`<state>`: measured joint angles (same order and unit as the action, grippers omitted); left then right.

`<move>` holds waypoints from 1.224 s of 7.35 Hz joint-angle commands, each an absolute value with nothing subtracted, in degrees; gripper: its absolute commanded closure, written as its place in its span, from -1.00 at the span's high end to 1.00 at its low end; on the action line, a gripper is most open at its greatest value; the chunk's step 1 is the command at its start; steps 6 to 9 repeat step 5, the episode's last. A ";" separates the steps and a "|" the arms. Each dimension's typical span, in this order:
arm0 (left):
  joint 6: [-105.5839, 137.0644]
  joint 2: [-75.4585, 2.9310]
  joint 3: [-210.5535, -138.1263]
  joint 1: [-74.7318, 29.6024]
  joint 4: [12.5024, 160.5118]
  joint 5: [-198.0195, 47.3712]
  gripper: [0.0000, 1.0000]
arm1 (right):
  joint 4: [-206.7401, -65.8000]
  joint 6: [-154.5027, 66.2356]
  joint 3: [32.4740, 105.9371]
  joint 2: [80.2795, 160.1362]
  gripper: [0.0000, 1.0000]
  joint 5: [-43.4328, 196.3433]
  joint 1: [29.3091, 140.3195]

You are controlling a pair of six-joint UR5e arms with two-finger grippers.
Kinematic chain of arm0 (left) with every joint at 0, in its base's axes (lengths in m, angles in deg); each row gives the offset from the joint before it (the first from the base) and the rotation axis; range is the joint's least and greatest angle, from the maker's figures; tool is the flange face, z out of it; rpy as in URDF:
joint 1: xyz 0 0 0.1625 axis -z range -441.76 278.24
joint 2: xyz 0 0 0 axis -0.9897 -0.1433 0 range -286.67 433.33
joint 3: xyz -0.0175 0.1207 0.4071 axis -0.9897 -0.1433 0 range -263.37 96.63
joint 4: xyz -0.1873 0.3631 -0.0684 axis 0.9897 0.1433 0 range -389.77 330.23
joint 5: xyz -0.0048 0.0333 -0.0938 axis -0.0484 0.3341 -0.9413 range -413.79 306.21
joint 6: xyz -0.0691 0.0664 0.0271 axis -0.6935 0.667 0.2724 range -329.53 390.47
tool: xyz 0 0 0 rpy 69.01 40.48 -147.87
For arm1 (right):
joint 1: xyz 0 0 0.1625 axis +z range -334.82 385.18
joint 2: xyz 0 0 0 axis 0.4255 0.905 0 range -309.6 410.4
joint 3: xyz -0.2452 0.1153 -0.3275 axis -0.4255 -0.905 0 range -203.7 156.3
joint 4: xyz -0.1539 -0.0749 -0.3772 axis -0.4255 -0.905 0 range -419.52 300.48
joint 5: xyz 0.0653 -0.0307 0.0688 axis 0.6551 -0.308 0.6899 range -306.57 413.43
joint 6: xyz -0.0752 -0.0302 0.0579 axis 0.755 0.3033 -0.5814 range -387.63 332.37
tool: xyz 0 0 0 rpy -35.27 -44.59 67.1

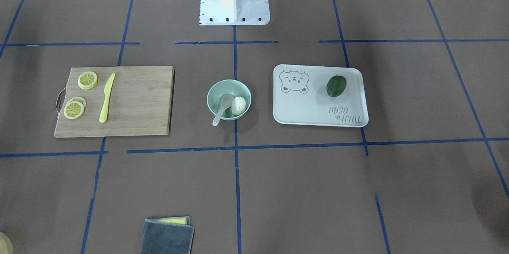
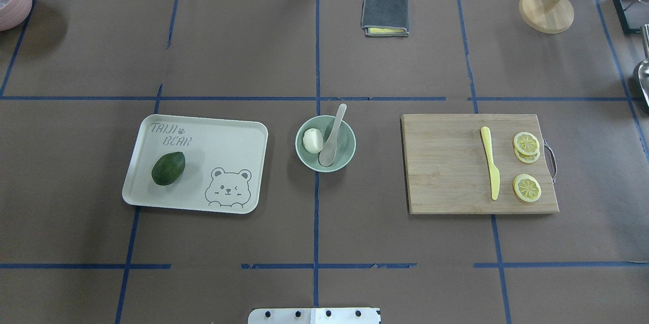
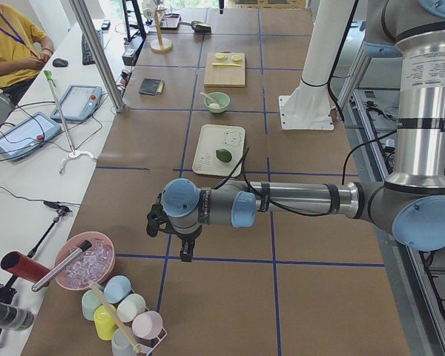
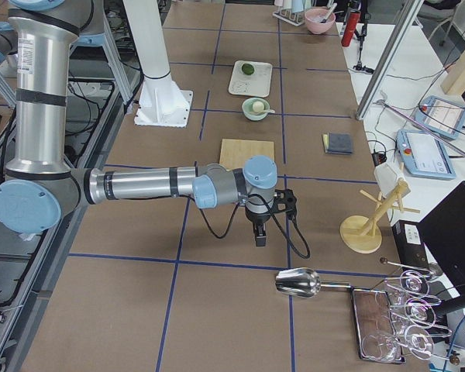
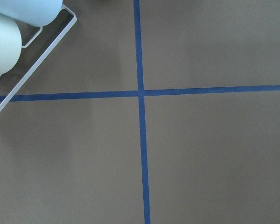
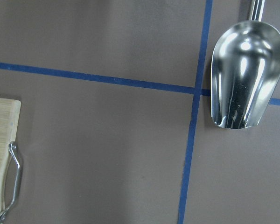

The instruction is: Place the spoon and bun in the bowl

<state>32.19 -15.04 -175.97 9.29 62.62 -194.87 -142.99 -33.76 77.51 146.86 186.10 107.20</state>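
The pale mint-green bowl (image 1: 216, 94) (image 2: 346, 154) stands at the table's middle. The white bun (image 1: 238, 105) (image 2: 313, 140) lies inside it. The off-white spoon (image 1: 222, 109) (image 2: 332, 136) rests with its scoop in the bowl and its handle over the rim. My left gripper (image 3: 184, 251) hangs over bare table far from the bowl, near the cup rack. My right gripper (image 4: 260, 236) hangs over the table beyond the cutting board, near the metal scoop. Both grippers show only in the side views, so I cannot tell whether they are open or shut.
A cream bear-printed tray (image 2: 223, 136) holds a dark green avocado (image 2: 168, 168). A wooden cutting board (image 2: 446, 162) carries a yellow knife (image 2: 490, 169) and lemon slices (image 2: 526, 188). A folded grey cloth (image 2: 385, 14), a metal scoop (image 6: 245, 74) and a cup rack (image 5: 18, 56) lie further out.
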 commanded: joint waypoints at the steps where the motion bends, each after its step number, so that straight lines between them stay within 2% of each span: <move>1: 32.23 -15.00 -176.44 9.29 62.51 -194.77 1.00 | -148.11 -28.34 77.64 146.29 1.00 185.88 108.50; 9: 32.14 -15.35 -178.90 9.29 62.16 -194.59 1.00 | -148.20 -28.34 77.28 145.32 1.00 186.32 108.68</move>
